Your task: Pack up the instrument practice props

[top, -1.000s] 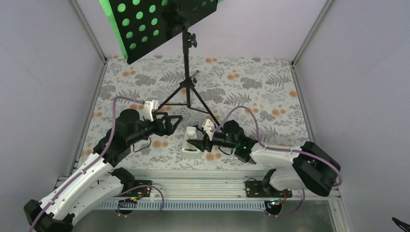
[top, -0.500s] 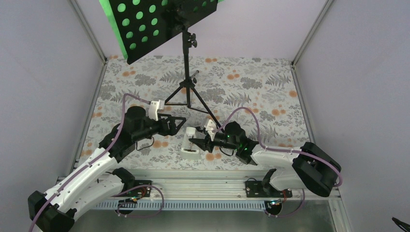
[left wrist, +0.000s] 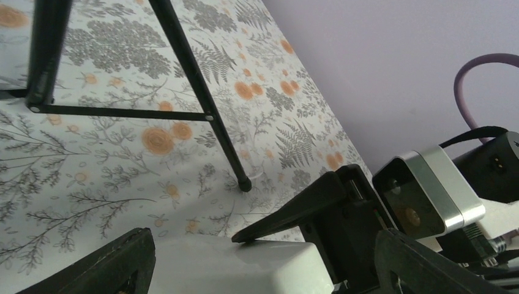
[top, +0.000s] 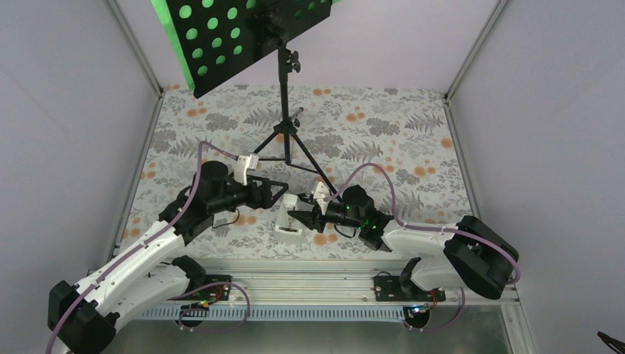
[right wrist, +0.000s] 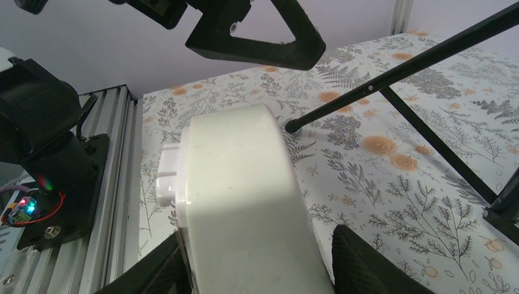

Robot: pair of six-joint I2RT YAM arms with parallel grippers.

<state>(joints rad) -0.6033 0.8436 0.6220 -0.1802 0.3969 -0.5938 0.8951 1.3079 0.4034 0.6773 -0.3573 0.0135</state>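
Note:
The black tripod music stand (top: 284,140) stands at the back. Bright green pages (top: 166,15) show behind its round-holed desk (top: 243,37). The white metronome (top: 288,227) stands upright in front of the tripod, in my right gripper (top: 295,216), which is shut on it. It fills the right wrist view (right wrist: 245,184) between the two fingers. My left gripper (top: 282,192) is open, just left of and above the metronome. In the left wrist view the metronome (left wrist: 245,266) lies between its spread fingers (left wrist: 122,263), and a right gripper finger (left wrist: 306,208) rests on top of it.
The tripod's legs (left wrist: 202,104) spread over the floral cloth (top: 413,133) just behind both grippers, and one foot (right wrist: 294,125) is close to the metronome. Grey walls with metal posts (top: 464,59) enclose the table, and a rail (top: 309,287) runs along its near edge.
My left arm has moved slightly right and down, its open gripper still beside the metronome. My right gripper and the metronome have shifted only slightly left.

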